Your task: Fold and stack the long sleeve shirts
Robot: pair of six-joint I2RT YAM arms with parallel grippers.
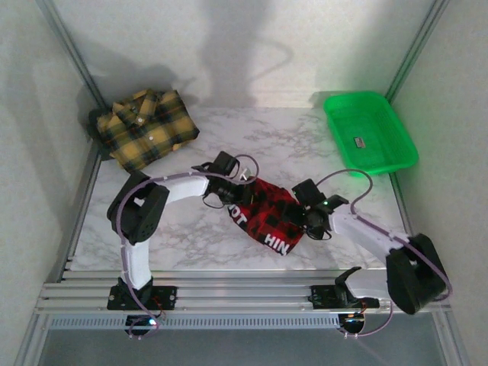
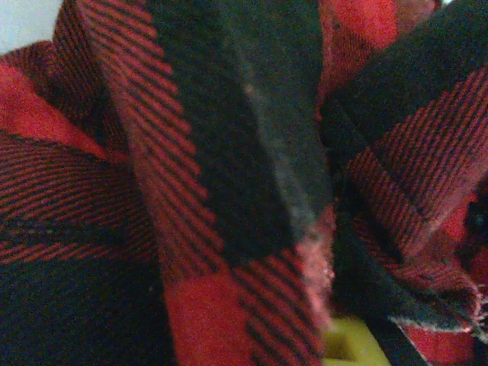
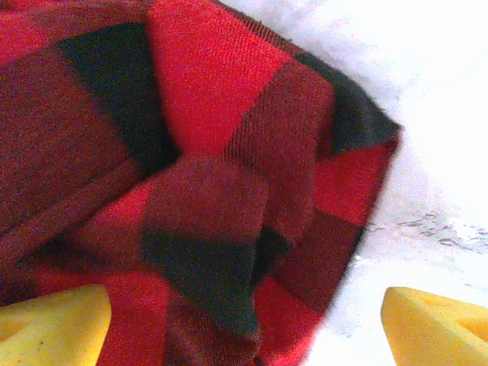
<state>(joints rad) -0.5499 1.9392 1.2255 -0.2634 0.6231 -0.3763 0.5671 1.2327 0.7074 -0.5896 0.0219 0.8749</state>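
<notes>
Red-and-black check shirt [image 1: 263,217] lies bunched. Right tool [image 3: 244,324] gapes wide at its edge. Left tool [image 1: 227,197] is buried in cloth; I cannot tell its grip.

The far middle of the marble table [image 1: 267,137] lies bare, between the yellow-and-black shirt [image 1: 145,126] in the far left corner and the green tray [image 1: 368,130] at far right. The crumpled red-and-black shirt [image 1: 263,217] blocks the near centre, with bare marble to its near left.

Robot lab test cell, plain white enclosure walls [image 1: 252,46], aluminium extrusion rails [image 1: 229,293], marble-patterned tabletop [image 1: 259,137]
</notes>
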